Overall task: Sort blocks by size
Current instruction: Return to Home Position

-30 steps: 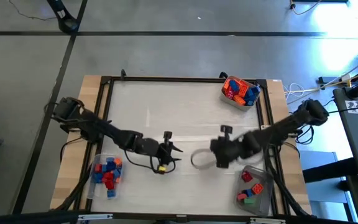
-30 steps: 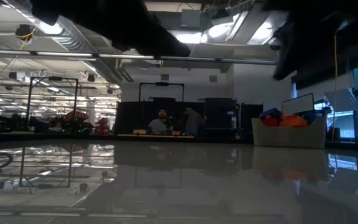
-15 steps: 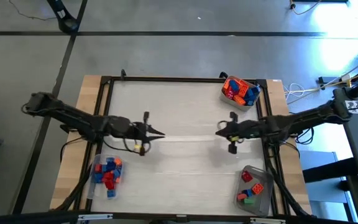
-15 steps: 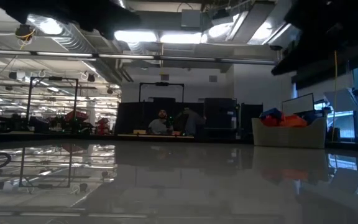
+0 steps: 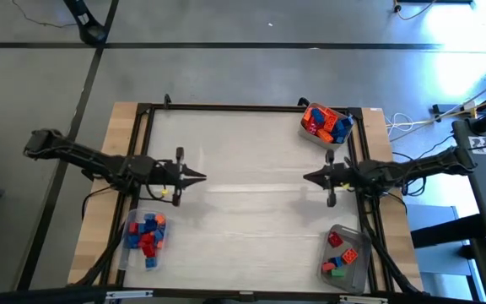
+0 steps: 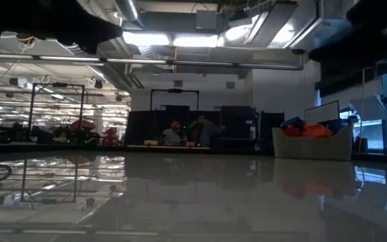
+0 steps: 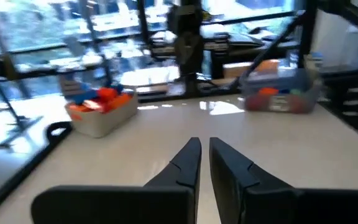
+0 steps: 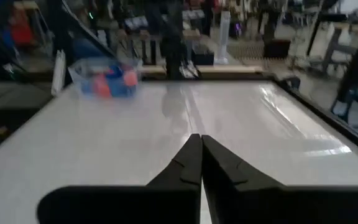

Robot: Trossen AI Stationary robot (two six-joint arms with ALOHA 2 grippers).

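Observation:
The blocks lie in three tubs. Orange and blue ones fill the tub at the far right (image 5: 326, 123). Blue and red ones are in the tub at the near left (image 5: 145, 235). Red, orange and green ones are in the tub at the near right (image 5: 342, 253). My left gripper (image 5: 201, 177) hovers level over the table's left part, shut and holding nothing (image 7: 204, 146). My right gripper (image 5: 308, 177) hovers level over the right part, facing it, also shut with nothing in it (image 8: 199, 140).
A black frame (image 5: 251, 107) borders the white table top, with wooden strips outside it. The wide stretch of table between the two grippers is free. In the low view the far right tub (image 6: 312, 138) stands at the right, and people sit in the room behind.
Both grippers have drawn back from the table's near middle toward their own side edges and a little toward the far edge. My left gripper has shut. My right gripper has tipped up from pointing down at the table to level.

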